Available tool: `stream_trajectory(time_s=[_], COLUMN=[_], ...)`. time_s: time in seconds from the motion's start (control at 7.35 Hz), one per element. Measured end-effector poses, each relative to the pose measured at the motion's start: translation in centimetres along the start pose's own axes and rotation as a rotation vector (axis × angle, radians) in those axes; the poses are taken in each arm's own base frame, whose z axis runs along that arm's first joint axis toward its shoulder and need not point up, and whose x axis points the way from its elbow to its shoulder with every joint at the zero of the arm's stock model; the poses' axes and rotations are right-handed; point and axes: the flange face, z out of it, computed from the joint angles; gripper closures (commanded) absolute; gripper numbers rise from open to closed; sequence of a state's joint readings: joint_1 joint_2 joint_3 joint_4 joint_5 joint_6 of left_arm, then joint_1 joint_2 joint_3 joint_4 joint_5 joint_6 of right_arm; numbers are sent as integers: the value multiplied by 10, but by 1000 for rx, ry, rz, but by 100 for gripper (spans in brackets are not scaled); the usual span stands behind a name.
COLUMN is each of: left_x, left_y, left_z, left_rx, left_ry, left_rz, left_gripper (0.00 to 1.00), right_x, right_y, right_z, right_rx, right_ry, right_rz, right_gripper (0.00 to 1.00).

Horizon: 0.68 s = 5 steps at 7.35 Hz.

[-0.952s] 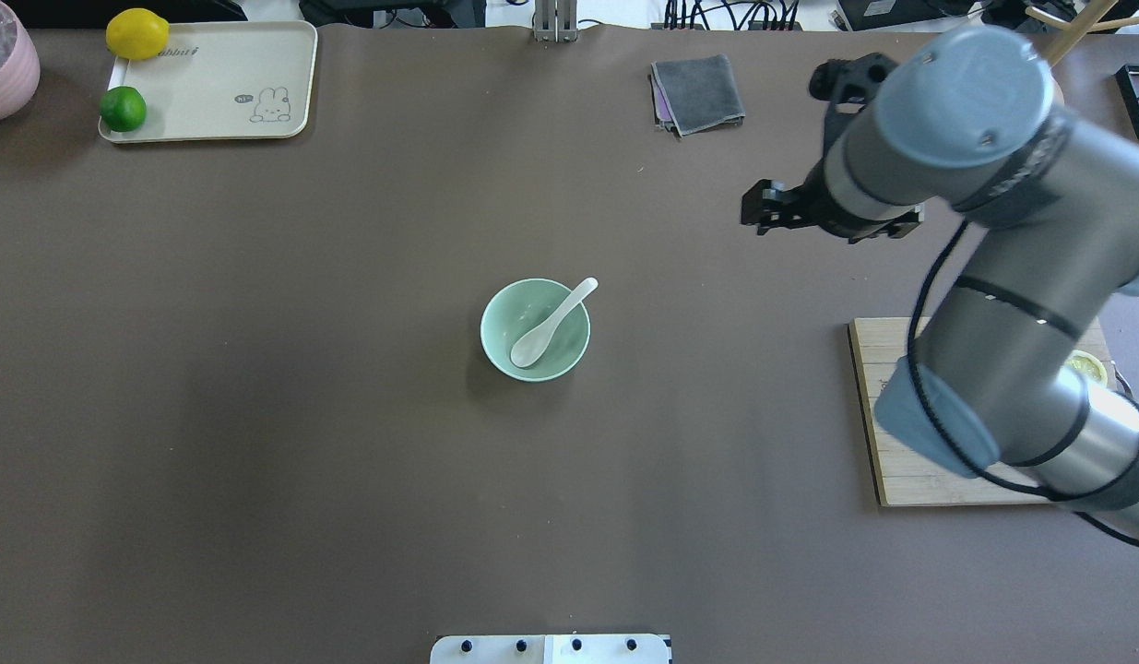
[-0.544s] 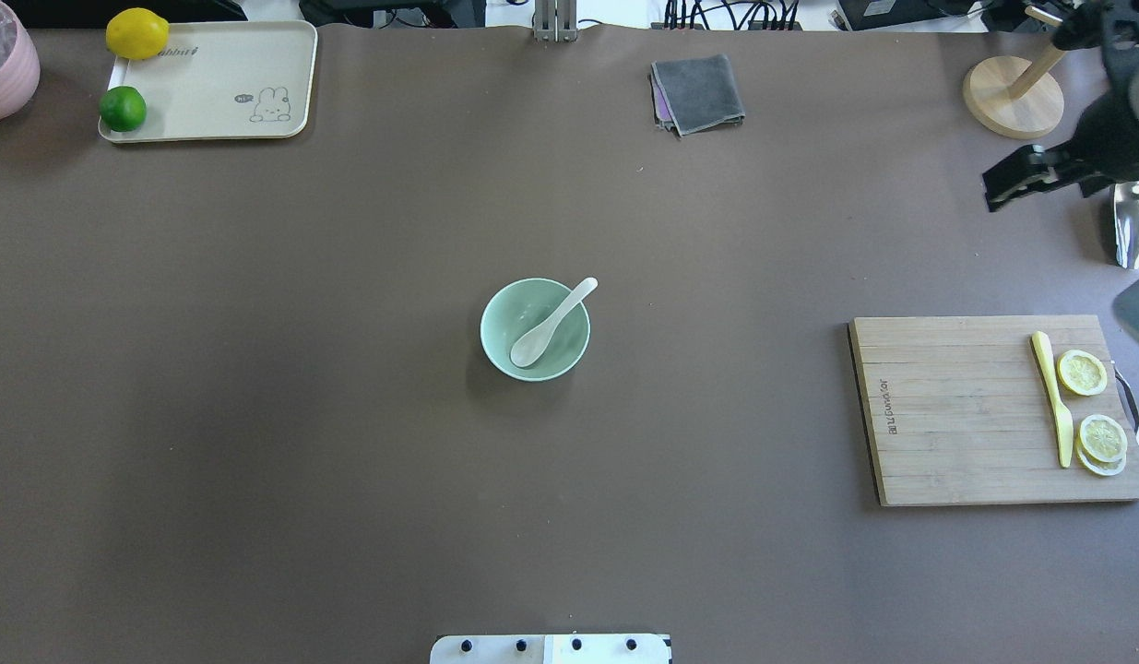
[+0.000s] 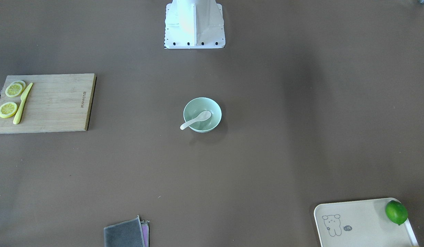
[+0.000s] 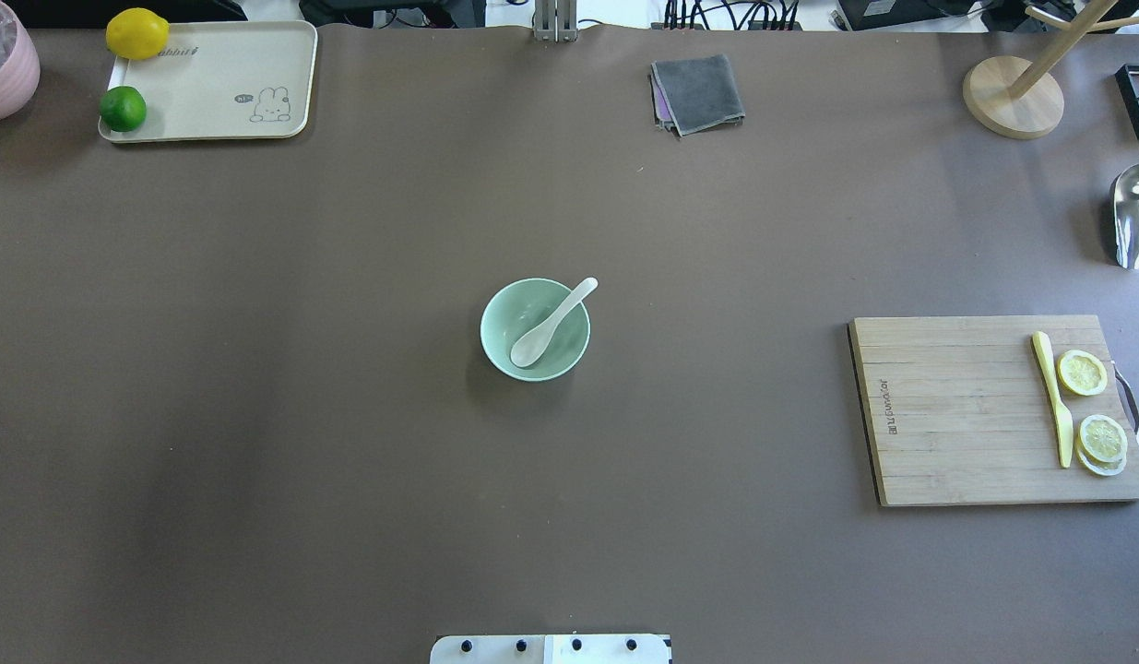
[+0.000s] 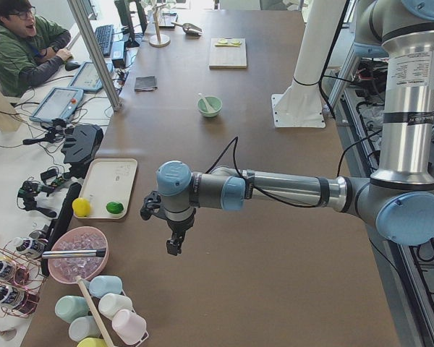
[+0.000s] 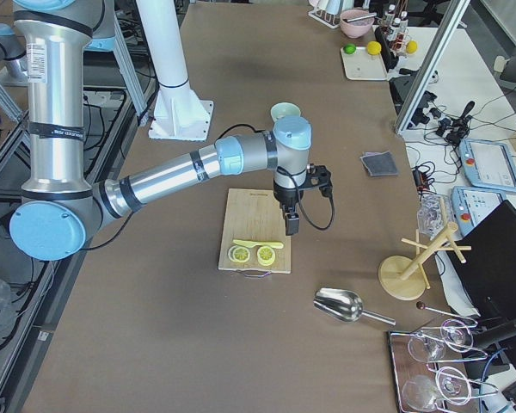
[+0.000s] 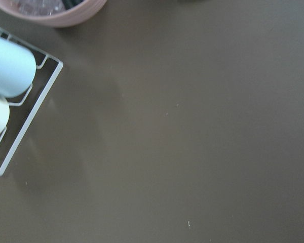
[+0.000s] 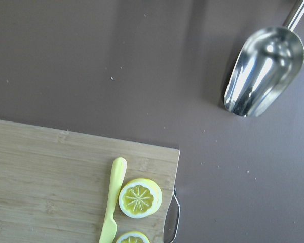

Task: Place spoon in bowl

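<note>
The white spoon [image 4: 551, 325] lies in the mint-green bowl [image 4: 506, 310] at the table's middle, scoop down inside, handle resting on the far right rim and sticking out. It shows the same way in the front view: spoon [image 3: 194, 120], bowl [image 3: 214, 112]. No gripper is near them. My left gripper [image 5: 172, 247] hangs over the table's far left end, near the pink bowl; I cannot tell if it is open. My right gripper [image 6: 291, 225] hangs over the cutting board's edge at the right end; I cannot tell if it is open.
A wooden cutting board [image 4: 956, 415] with a yellow-green knife [image 4: 1053, 397] and lemon slices lies at the right. A metal scoop [image 4: 1136, 217] and wooden stand [image 4: 1012, 97] are at the far right. A grey cloth [image 4: 698, 92] and a cream tray [image 4: 219, 83] are at the back.
My right arm has swung out of the overhead view to the right, uncovering the cutting board. The spoon and bowl have not moved.
</note>
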State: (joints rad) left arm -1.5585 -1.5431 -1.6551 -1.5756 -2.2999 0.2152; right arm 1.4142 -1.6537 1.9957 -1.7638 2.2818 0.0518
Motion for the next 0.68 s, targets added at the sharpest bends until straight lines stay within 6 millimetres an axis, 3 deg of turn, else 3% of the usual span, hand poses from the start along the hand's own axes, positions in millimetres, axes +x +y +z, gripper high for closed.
stream_trajectory(time_s=[0.27,0.68], left_x=[-9,-15], left_y=[13,26], left_z=[-3,-36], left_rx=[1,3], left_ry=[-1,71], left_rz=[-33,-147], left_gripper=[1,1], right_x=[37,55], right_y=[22,29], right_z=[25,39], right_rx=[-56,-75], right_ry=[-45,-55], right_rz=[77,113], right_gripper=[0,0])
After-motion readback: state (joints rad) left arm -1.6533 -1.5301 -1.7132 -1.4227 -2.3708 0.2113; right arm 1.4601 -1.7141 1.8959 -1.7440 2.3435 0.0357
